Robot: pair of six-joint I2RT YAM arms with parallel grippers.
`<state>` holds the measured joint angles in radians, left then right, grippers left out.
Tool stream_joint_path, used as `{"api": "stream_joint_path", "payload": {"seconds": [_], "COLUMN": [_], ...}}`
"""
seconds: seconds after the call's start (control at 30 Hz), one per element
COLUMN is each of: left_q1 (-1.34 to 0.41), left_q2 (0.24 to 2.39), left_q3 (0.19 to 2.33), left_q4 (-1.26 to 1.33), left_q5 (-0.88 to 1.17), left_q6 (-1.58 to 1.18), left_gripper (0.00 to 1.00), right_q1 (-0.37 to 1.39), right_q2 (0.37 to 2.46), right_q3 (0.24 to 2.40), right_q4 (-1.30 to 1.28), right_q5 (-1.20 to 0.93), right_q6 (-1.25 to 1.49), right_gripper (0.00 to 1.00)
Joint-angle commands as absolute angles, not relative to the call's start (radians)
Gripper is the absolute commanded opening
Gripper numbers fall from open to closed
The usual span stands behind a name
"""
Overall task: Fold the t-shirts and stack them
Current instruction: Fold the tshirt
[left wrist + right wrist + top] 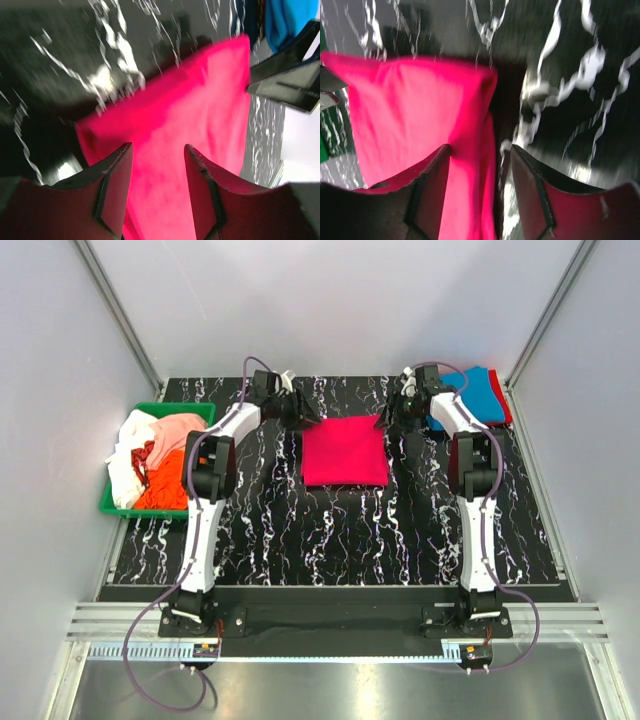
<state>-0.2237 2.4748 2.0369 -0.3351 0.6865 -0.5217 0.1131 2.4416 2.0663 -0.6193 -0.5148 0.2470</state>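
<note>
The folded magenta t-shirt (345,450) is seen lying flat at the middle of the table (300,530). Its two far corners are attended by the left gripper (157,147) and the right gripper (480,148), each spread fairly wide, with pink cloth showing in the gap but nothing pinched. Should only the top layer be caught, the fold could be peeled open, and by an uneven lift the square might be dragged askew short of the blue t-shirt (478,392) at the far right.
</note>
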Motion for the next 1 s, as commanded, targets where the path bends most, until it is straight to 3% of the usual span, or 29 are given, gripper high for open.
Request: {"api": "stream_joint_path", "payload": {"seconds": [0.0,0.07,0.23,0.3,0.53,0.67,0.8,0.97], "left_q1": [-0.196,-0.18,-0.17,-0.169,-0.152,-0.124,-0.118,-0.205], "left_q2": [2.532,2.556,2.576,2.583,2.568,2.411,2.215,2.016], "left_q3": [2.166,2.184,2.181,2.187,2.204,2.117,1.892,1.698], "left_q4": [-0.255,-0.241,-0.239,-0.233,-0.221,-0.274,-0.342,-0.347], "left_q5": [0.7,0.683,0.611,0.612,0.69,0.684,0.591,0.581], "left_q6": [-0.598,-0.626,-0.621,-0.621,-0.658,-0.592,-0.486,-0.43], "left_gripper": [0.5,0.48,0.47,0.47,0.47,0.47,0.48,0.48], "right_q1": [0.12,0.12,0.118,0.117,0.109,0.109,0.109,0.109], "right_q2": [2.519,2.561,2.603,2.622,2.62,2.55,2.534,2.516], "right_q3": [2.203,2.238,2.299,2.325,2.355,2.304,2.29,2.246], "right_q4": [-0.611,-0.62,-0.623,-0.623,-0.638,-0.646,-0.704,-0.752], "right_q5": [-0.528,-0.528,-0.52,-0.528,-0.592,-0.621,-0.608,-0.549], "right_q6": [0.262,0.271,0.284,0.291,0.301,0.261,0.2,0.166], "right_gripper": [0.57,0.54,0.34,0.34,0.58,0.65,0.7,0.72]}}
